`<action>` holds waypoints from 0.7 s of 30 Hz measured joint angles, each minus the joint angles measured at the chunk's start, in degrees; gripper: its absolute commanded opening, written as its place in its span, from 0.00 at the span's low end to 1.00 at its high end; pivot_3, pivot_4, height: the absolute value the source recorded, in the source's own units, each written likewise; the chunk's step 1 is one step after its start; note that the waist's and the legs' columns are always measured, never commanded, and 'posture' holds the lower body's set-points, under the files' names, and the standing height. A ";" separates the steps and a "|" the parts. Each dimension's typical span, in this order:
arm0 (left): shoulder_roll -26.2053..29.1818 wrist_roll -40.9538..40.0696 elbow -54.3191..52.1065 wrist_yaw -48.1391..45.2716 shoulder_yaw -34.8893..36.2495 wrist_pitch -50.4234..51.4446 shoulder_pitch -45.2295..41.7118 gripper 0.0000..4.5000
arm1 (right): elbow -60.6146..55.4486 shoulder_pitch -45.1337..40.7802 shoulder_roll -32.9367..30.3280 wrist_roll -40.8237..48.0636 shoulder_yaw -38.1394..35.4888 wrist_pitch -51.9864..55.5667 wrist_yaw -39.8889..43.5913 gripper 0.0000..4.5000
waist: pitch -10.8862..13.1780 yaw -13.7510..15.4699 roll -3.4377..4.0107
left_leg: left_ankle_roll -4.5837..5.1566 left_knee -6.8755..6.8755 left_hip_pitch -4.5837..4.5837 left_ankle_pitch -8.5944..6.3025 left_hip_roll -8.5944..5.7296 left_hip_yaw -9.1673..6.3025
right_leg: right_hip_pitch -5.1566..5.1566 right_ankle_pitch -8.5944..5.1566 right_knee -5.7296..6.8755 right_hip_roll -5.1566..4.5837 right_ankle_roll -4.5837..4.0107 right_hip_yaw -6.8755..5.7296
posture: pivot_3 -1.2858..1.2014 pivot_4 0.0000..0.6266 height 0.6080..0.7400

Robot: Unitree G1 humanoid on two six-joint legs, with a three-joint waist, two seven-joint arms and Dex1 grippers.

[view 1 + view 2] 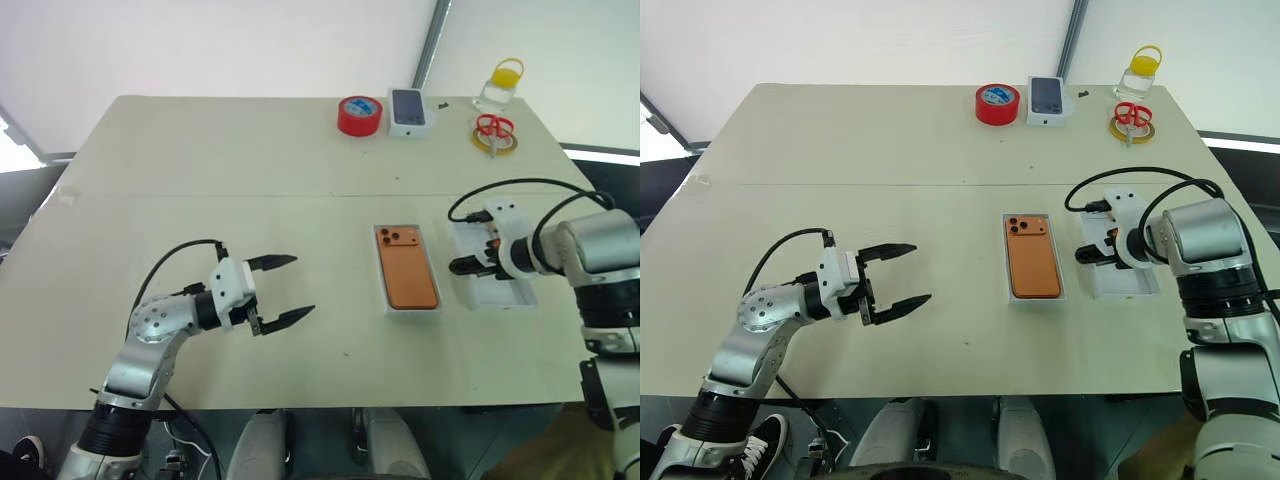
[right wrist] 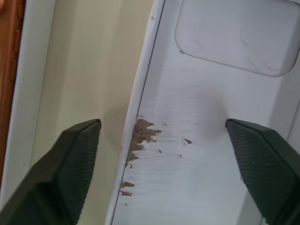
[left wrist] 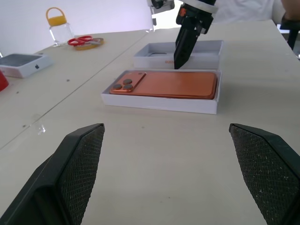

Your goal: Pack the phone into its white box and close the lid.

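Pincer on the right (image 1: 468,266) hangs tilted down over the lid (image 1: 512,296), its 2 black fingers apart and straddling the lid's wall nearest the phone, 1 finger inside the tray and 1 outside over bare bench; whether either finger touches the cardboard cannot be told. Left pincer (image 1: 285,291) hovers level over the bench (image 1: 200,150), well apart from the box, fingers spread wide and empty.

The phone (image 1: 406,265) lies back-up inside the white box (image 1: 384,290), plain orange with a raised cluster of 3 lenses at the corner farthest from the robot. It covers the box's floor, so just the thin white walls show. The lid sits just beside the box on the robot's right, open side up, all white inside (with some brown scuffs along 1 wall) and a rounded panel outline moulded into its floor at the far end.

The right arm hides much of the lid in the head views.

At the bench's far edge stand a red tape roll (image 1: 360,115), a small white box printed with a dark phone (image 1: 412,111), red scissors (image 1: 494,127) on a yellow ring, and a clear jar with a yellow lid (image 1: 500,86).
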 measured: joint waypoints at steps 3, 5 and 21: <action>0.00 -0.01 -0.01 0.49 -0.10 0.10 0.01 1.00 | -0.52 0.20 -0.01 -0.01 0.65 -0.32 0.04 0.33 | 0.00 0.00 0.00 | 0.00 0.00 0.00 0.00 0.00 0.00 | 0.00 0.00 0.00 0.00 0.00 0.00 | 0.52 0.24 0.99; -0.01 -0.07 -0.01 0.88 -0.13 0.12 0.01 1.00 | -1.35 0.55 0.02 0.01 0.83 -0.40 -0.20 0.11 | 0.00 0.05 0.00 | 0.00 0.00 0.00 0.00 0.00 -0.01 | 0.01 0.00 0.00 0.00 0.00 0.00 | 0.52 0.24 0.99; -0.29 -0.40 1.82 1.34 -0.49 0.37 -2.20 1.00 | -0.13 0.64 6.56 -0.49 -8.41 -1.71 -5.79 0.01 | 0.00 -0.02 0.02 | 0.00 -0.01 0.00 0.00 0.02 0.00 | -0.01 0.04 0.01 0.04 0.07 0.00 | 0.52 0.24 0.99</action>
